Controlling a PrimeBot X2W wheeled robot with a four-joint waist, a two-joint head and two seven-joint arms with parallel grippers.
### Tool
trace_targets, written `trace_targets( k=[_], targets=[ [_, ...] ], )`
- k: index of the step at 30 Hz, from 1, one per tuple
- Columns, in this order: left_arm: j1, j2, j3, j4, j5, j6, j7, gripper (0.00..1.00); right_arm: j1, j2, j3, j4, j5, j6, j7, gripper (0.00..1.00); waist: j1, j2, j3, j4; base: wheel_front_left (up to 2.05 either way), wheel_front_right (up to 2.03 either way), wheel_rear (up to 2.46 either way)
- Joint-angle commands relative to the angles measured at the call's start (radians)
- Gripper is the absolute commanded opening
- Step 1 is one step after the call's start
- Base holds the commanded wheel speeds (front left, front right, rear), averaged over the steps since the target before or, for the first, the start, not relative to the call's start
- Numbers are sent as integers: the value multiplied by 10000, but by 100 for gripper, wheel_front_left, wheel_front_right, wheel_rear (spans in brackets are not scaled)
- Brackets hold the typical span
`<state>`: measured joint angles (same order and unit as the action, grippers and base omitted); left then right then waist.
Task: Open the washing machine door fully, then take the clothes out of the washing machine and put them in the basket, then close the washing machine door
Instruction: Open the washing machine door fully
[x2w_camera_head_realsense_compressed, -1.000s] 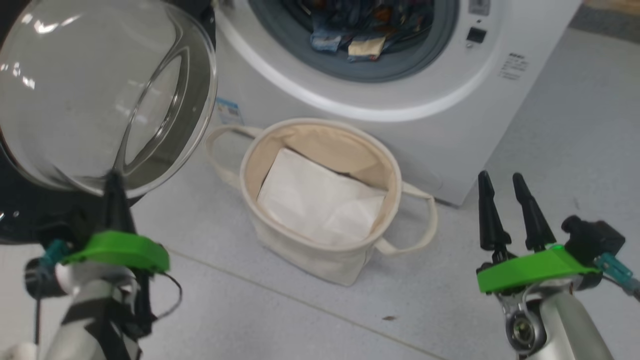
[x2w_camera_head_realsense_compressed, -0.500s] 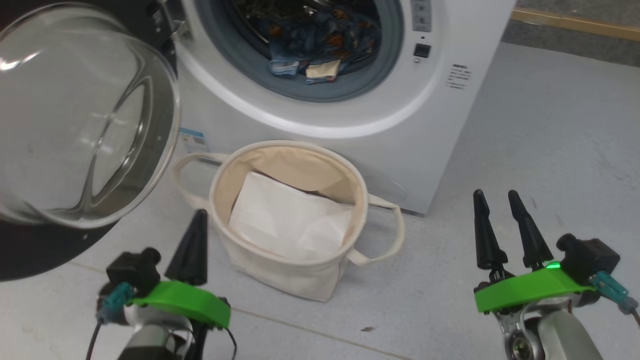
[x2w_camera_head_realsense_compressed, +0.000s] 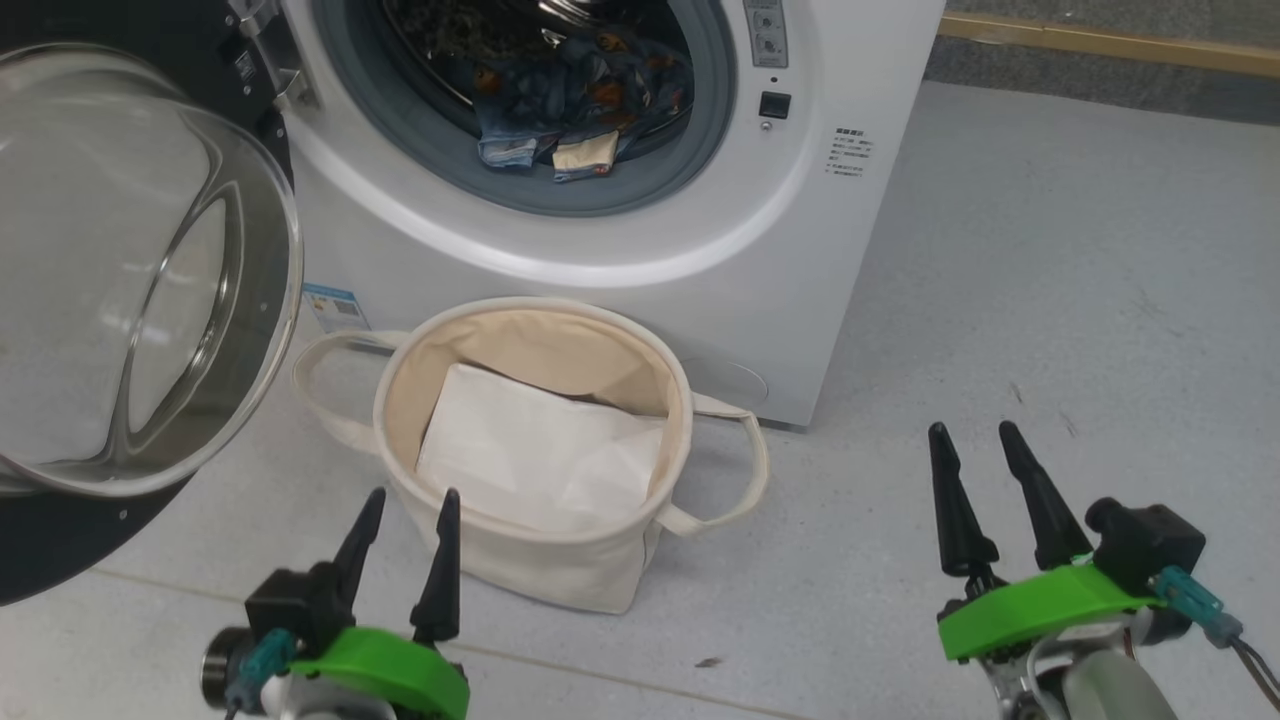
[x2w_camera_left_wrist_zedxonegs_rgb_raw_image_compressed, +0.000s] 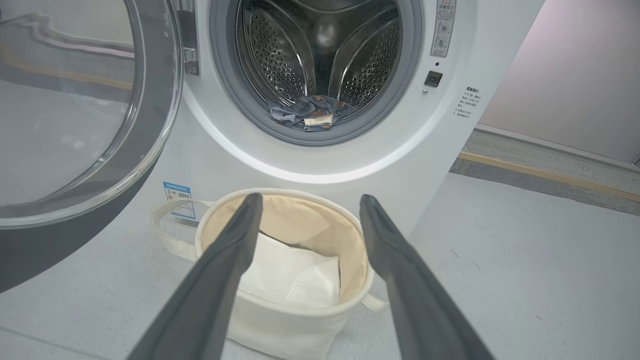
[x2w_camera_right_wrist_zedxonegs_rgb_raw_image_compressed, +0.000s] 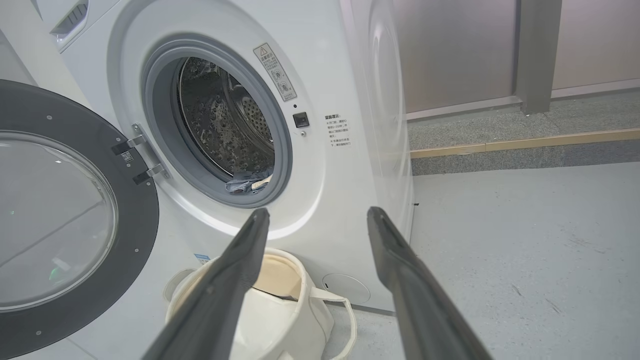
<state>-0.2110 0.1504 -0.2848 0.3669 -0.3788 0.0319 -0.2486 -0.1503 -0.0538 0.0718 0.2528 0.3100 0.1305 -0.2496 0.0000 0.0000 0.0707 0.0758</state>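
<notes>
- Grey floor (x2w_camera_head_realsense_compressed: 1000, 250), level, carries the machine (x2w_camera_head_realsense_compressed: 600, 290) straight ahead of me, with its drum mouth uncovered.
- On my left the door (x2w_camera_head_realsense_compressed: 60, 540) stands wide open, its glass bowl bulging toward me.
- Low in the front of the drum lie the clothes (x2w_camera_head_realsense_compressed: 560, 110): a blue heap with orange prints and a beige patch. One fold is draped onto the grey gasket (x2w_camera_head_realsense_compressed: 640, 190).
- Handling, as I judge it: soft, light and limp, with nothing fragile. The heap will sag and trail when lifted and may catch on the gasket lip or the drum ribs. I cannot tell whether it is damp; if so, it will be heavier and clingy.
- Best hold, in my judgement: pinch the bunched fold nearest the gasket, deep enough to gather several layers, so that the heap comes out as one.
- Just in front of the machine, below the drum mouth, the basket (x2w_camera_head_realsense_compressed: 530, 570) sits on the floor, mouth up, with a white sheet (x2w_camera_head_realsense_compressed: 530, 460) inside. Its walls are soft, and I judge a nudge could tip or shift it.
- My left gripper (x2w_camera_head_realsense_compressed: 412, 495) has its fingers apart and empty, held low just short of the basket's near wall.
- My right gripper (x2w_camera_head_realsense_compressed: 971, 428) has its fingers apart and empty, over bare floor well right of the basket.
- Obstructions: the door crowds my left side, and the basket lies under the line to the drum. The right side looks open.
</notes>
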Motion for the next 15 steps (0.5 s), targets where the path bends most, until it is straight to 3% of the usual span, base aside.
trace_targets(
  k=[1,15],
  targets=[
    [-185,64,361,-234,66,51,-122,100,-134,36,259,-271,85,2,-122,100,0,0,-25,-17,0,0,0],
    [504,-362,1252,-563,697,-39,-130,100,-50,36,389,119,246,2,-122,100,0,0,-371,-160,0,0,0]
  ],
)
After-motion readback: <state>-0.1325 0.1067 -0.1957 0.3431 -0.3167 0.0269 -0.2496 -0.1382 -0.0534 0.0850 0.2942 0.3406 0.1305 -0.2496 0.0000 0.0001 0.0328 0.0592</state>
